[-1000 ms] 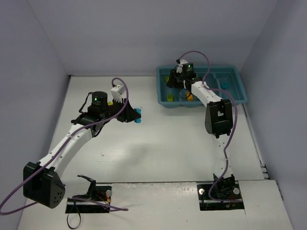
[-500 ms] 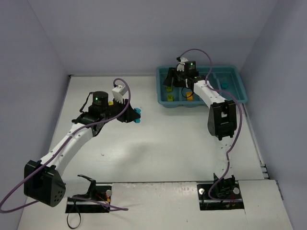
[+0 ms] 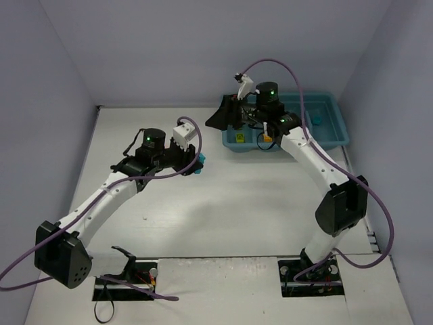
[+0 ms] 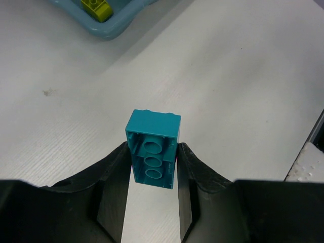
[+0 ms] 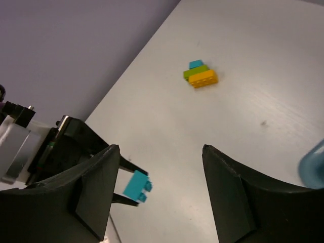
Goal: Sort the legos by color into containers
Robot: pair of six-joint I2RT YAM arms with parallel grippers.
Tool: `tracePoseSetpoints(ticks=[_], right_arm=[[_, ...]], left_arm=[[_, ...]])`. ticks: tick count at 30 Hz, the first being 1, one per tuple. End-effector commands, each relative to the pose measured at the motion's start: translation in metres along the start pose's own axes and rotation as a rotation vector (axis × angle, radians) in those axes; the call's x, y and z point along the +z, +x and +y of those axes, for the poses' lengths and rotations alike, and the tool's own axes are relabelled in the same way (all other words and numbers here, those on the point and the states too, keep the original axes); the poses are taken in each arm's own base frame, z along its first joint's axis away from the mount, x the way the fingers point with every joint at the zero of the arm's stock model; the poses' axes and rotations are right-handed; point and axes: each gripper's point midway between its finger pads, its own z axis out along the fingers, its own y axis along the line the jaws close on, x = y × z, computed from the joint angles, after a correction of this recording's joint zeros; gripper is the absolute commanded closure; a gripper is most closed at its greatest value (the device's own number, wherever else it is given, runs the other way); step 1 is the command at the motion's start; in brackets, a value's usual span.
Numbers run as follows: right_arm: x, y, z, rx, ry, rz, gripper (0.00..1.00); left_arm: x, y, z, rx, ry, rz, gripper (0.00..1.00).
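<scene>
Where the sorting stood: partway, by my judgement, with some legos in their tray and others outside it
Tray: the teal-blue tray [image 3: 336, 140] sat at the far right of the table [image 3: 237, 203], its narrow compartments side by side
Already inside: a yellow-green brick [image 3: 239, 138] lay in the near-left corner, an orange-yellow piece [image 3: 266, 139] one compartment over, and a small cyan piece [image 3: 316, 120] farther right
Left gripper: the left gripper [image 4: 153, 150] was clamped on a cyan brick [image 4: 153, 157], a finger pressed to each long side, the brick's hollow underside facing the wrist camera
Cyan brick's place: it was above the table to the left of the tray, near the tray's corner but not over any compartment, so not yet delivered
Right gripper: the right gripper [image 5: 159, 149] was spread wide with nothing between its fingers, hanging by the tray's left end and pointing toward the other arm
Loose on the table: a clump [image 5: 200, 75] of cyan, green and orange bricks joined together lay well apart from both grippers
Left to do, as judged: set the cyan brick in with the cyan, then pull the clump apart and sort its pieces
Uncertain: the right arm hid part of the tray, so the full count inside could not be told
</scene>
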Motion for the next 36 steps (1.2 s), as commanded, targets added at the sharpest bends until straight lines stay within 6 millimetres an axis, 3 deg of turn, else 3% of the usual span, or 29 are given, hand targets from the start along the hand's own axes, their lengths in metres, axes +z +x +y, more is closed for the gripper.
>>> tracePoseSetpoints(ticks=[1, 9, 25, 31, 34, 35, 36], right_arm=[[0.003, 0.014, 0.027, 0.049, -0.061, 0.024, 0.37], [0.012, 0.059, 0.035, 0.103, -0.046, 0.113, 0.38], [0.013, 0.08, 0.061, 0.083, -0.11, 0.17, 0.43], [0.015, 0.088, 0.06, 0.082, -0.114, 0.188, 0.57], [0.015, 0.095, 0.056, 0.092, -0.102, 0.213, 0.74], [0.015, 0.096, 0.055, 0.09, -0.098, 0.215, 0.86], [0.015, 0.095, 0.054, 0.085, -0.097, 0.215, 0.92]], left_arm=[[-0.005, -0.039, 0.002, 0.176, -0.056, -0.084, 0.93], [-0.007, -0.055, 0.007, 0.275, -0.139, -0.117, 0.93], [0.0, -0.054, 0.01, 0.294, -0.141, -0.087, 0.93], [0.001, -0.06, 0.007, 0.292, -0.133, -0.105, 0.93], [0.0, -0.061, 0.007, 0.292, -0.133, -0.107, 0.93], [0.001, -0.06, 0.008, 0.292, -0.133, -0.102, 0.93], [0.001, -0.059, 0.009, 0.291, -0.135, -0.099, 0.93]])
